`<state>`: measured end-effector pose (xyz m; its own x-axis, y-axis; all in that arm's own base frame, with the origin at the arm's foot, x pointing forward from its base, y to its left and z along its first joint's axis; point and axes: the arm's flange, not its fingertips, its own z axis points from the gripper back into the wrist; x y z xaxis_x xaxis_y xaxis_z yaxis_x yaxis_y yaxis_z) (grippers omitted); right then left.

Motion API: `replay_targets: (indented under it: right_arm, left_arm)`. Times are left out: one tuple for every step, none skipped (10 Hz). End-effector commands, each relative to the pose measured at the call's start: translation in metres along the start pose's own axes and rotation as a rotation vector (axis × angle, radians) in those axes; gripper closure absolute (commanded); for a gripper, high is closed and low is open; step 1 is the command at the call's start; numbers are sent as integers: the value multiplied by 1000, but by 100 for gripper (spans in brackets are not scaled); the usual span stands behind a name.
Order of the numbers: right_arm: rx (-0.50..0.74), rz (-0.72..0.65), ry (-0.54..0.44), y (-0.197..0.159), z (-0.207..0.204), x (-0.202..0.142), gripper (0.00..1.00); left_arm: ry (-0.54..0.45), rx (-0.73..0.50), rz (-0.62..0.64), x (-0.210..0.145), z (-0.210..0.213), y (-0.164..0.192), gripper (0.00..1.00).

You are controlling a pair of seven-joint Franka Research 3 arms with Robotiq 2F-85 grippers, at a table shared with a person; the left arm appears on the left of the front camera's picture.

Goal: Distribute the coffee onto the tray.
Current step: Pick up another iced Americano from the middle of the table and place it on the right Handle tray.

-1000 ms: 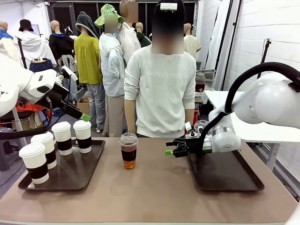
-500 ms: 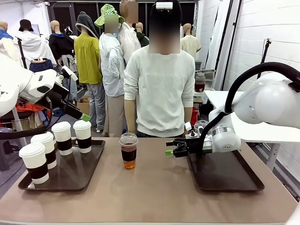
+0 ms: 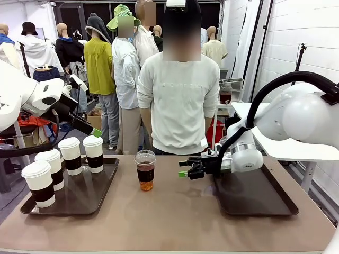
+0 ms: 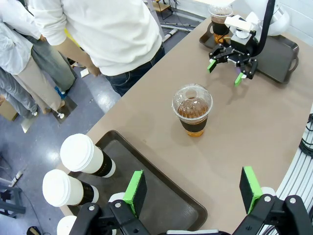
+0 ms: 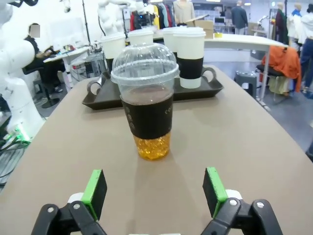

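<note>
The right gripper (image 3: pixel 185 170) is hovering mid-frame, jaws apart, facing the clear cup (image 3: pixel 145 169). The left gripper (image 4: pixel 193 188) is gaping too. A second cup (image 4: pixel 220 22) is sitting cropped at the upper right.

Bright even light; soft shadow under dome-lidded cup (image 5: pixel 146 105); wrist views bowed at edges.

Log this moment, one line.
right gripper: open, aimed at clear dome-lidded plastic cup | left gripper: open, over dark tray | white lidded paper cups: on that tray
</note>
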<state>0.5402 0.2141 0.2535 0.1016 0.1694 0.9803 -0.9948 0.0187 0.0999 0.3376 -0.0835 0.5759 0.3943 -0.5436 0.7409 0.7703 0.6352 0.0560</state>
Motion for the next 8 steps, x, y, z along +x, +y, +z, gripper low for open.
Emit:
replay_targets:
  right_arm:
    - [3,-10,11,-17,-24,0,0]
    - [13,-10,14,-19,-34,2,0]
    - [26,-9,14,-22,-43,3,0]
    - [48,-13,17,-22,-53,3,0]
    - [62,-20,19,-24,-60,1,0]
    - [66,-21,10,-26,-67,0,0]
    - [82,-19,10,-27,-74,0,0]
    - [96,-18,8,-28,-81,0,0]
  left_arm:
    - [-6,-9,4,-1,0,1,0]
    - [-6,-9,4,-1,0,1,0]
    - [-6,-9,4,-1,0,1,0]
    - [-6,-9,4,-1,0,1,0]
    - [-6,-9,4,-1,0,1,0]
    - [-6,-9,4,-1,0,1,0]
    - [-6,-9,4,-1,0,1,0]
    - [-6,-9,4,-1,0,1,0]
